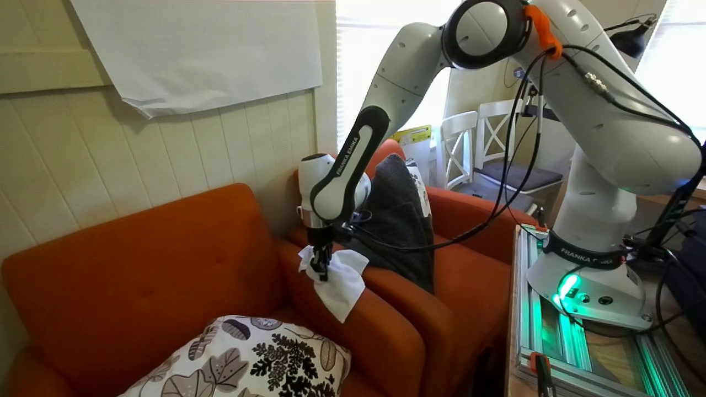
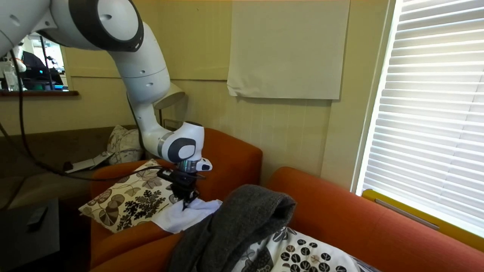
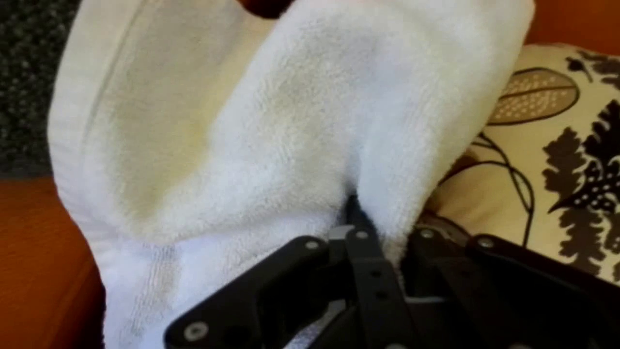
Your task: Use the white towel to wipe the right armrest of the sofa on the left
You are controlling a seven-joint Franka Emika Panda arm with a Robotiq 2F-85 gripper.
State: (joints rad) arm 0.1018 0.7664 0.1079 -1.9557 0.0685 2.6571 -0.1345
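The white towel point(image 1: 341, 284) lies draped over the orange right armrest point(image 1: 386, 336) of the sofa on the left point(image 1: 165, 248). In an exterior view the towel point(image 2: 189, 214) spreads on the armrest point(image 2: 132, 240) beside the patterned cushion. My gripper point(image 1: 321, 273) points down at the towel's upper part. In the wrist view my gripper point(image 3: 387, 242) is shut on a bunched fold of the towel point(image 3: 290, 160), which fills most of the picture. The fingertips are partly hidden in the cloth. The part of the armrest under the towel is hidden.
A leaf-patterned cushion point(image 1: 248, 358) lies on the sofa seat by the armrest. A second orange sofa point(image 1: 474, 275) stands right alongside, with a dark grey blanket point(image 1: 397, 237) and another patterned cushion point(image 2: 302, 253). The wall point(image 1: 220, 149) is behind. A black cable point(image 1: 441, 245) hangs from the arm.
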